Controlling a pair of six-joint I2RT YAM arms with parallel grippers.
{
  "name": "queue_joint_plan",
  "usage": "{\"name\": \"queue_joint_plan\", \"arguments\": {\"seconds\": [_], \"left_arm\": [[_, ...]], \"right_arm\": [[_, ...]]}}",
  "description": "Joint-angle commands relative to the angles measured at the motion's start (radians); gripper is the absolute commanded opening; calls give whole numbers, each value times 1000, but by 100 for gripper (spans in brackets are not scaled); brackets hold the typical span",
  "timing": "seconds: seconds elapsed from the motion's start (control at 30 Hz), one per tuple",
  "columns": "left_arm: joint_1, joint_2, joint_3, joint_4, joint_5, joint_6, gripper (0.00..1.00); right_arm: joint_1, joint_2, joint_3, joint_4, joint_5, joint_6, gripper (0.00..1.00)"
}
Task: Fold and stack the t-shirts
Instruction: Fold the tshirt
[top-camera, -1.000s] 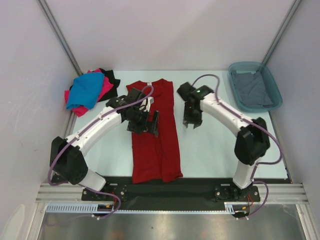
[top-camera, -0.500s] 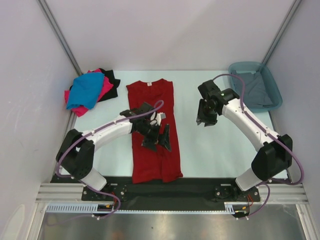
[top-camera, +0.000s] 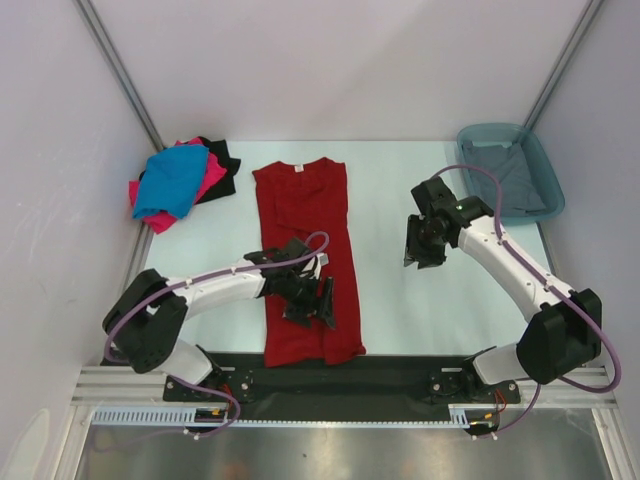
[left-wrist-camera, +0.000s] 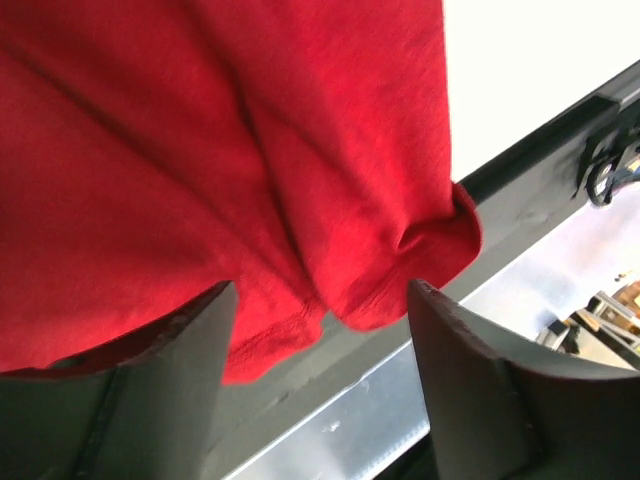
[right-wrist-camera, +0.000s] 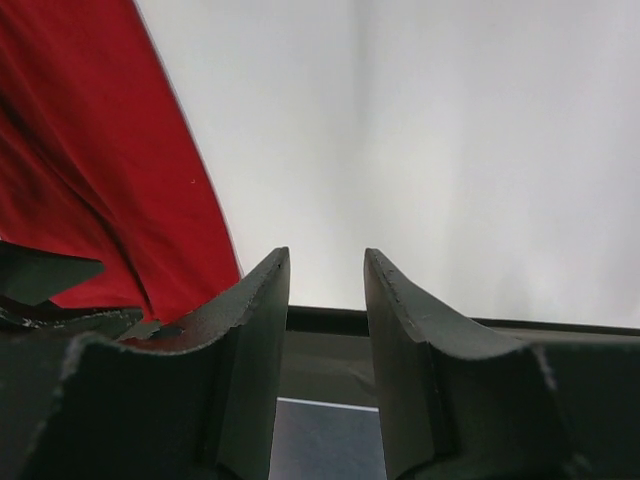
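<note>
along the middle of the desk (top-camera: 400, 300), from the far edge toward the near edge, the dark red t-shirt (top-camera: 300, 215) lies flat as a long narrow strip, sleeves tucked in and collar at the far end. its knit is soft and matte, with shallow creases running lengthwise. in the left wrist view the near right corner of its hem is bunched into a small rounded lump.

the left gripper (top-camera: 318, 300) sits over the near part of this shirt. its dark, wedge-shaped fingers (left-wrist-camera: 170, 370) are spread wide and grasp nothing, with red cloth showing beyond the gap. whether they touch the fabric i cannot tell.

the right gripper (top-camera: 420, 250) hangs over bare desk to the right of the shirt, well apart from it. its curved dark fingers are parted by a narrow gap and hold nothing.

at the far left corner is a loose heap: the bright blue t-shirt (top-camera: 172, 178) crumpled on top of the hot pink t-shirt (top-camera: 150, 215), with the black t-shirt (top-camera: 224, 160) behind them. at the far right corner a smooth teal tub (top-camera: 468, 165) holds the grey t-shirt (top-camera: 505, 180), lying rumpled inside.
</note>
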Motion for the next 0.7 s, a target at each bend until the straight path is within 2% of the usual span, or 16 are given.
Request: {"name": "queue_joint_plan", "arguments": {"seconds": [0.0, 0.03, 0.07, 0.3, 0.57, 0.67], "left_arm": [[-26, 19, 27, 103, -28, -35, 70], [-31, 33, 41, 98, -34, -29, 64], [-34, 67, 56, 80, -40, -23, 63], [-57, 154, 147, 57, -45, 12, 61], [-58, 193, 176, 35, -50, 20, 44], [-58, 181, 179, 21, -63, 18, 45]], "right_arm": [[-4, -36, -15, 36, -30, -25, 41], [-6, -35, -16, 38, -35, -24, 41], [-4, -32, -18, 41, -41, -19, 41], [-6, -16, -21, 61, -61, -2, 41], [-4, -8, -22, 56, -58, -13, 41], [-6, -4, -29, 64, -66, -14, 41]]}}
